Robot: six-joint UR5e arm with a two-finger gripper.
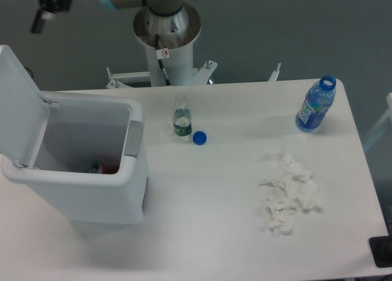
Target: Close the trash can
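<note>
Your large white plastic trash can sits at the counter's left end, its light, stiff hinged lid upright; push its top edge. The gripper is above it, mostly out of frame; the jaws stand open.

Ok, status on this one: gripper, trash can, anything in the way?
Gripper at top-left frame edge, mostly cropped, open. Trash can open, lid upright at left. Nothing blocking the lid's swing.

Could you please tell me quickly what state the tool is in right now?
Tool: open and empty. It is mostly out of frame at the top left, above the open lid of the trash can, and touches nothing visible.
</note>
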